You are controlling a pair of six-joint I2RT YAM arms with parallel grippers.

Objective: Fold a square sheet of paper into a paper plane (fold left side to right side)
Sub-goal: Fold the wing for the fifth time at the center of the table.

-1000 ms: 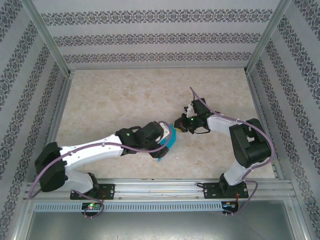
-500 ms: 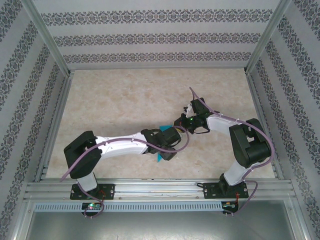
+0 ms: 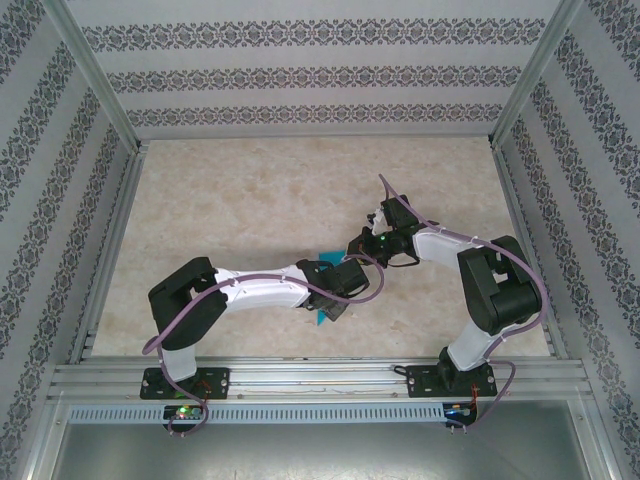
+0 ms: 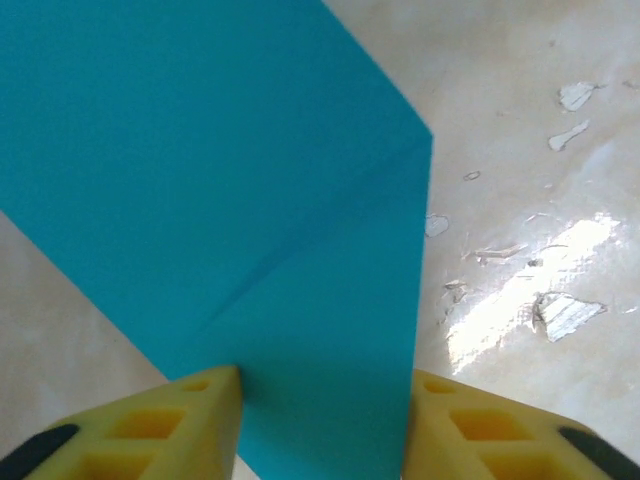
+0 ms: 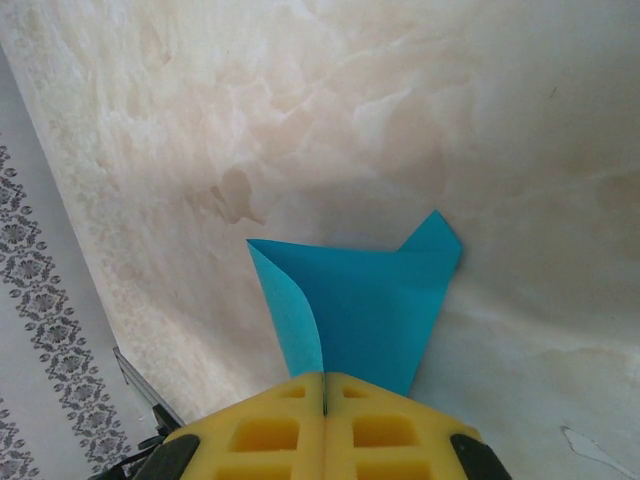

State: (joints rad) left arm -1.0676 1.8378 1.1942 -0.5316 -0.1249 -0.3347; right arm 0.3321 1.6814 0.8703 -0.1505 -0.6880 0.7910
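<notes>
L claw (image 4: 322,382): released. Yellow foam-block fingers (image 4: 190,415) apart, one on each side of thin teal-blue paper sheet (image 4: 250,150), w/ lower part of sheet passing into gap betw. them. Finger-to-paper contact: cannot tell. In top view, L claw (image 3: 335,300) positioned directly over paper sheet (image 3: 320,317).

R claw (image 5: 325,382): clenched on paper sheet (image 5: 370,300). Yellow fingers pressed flat together, w/ sheet emerging from seam betw. them. In top view, R claw (image 3: 357,245) at far-right side of sheet, just beside L claw.

Paper sheet condition: partly folded.
- L wrist view: straight diagonal crease from lower left up to pointed corner at right; flap below crease in slightly lighter shade.
- R wrist view: one layer curled upward at left, just beside fingers; small triangular tip projecting at upper right.

Paper sheet location: on beige marbled tabletop (image 3: 230,210), approx. midway betw. L and R edges, closer to near edge than to far edge, well apart from all corners. Largely covered by both claws in top view; small teal slivers visible at claw margins.

Misc.: white chipped patches (image 4: 565,315) in tabletop surface to right of sheet, w/ bright glare alongside.
</notes>
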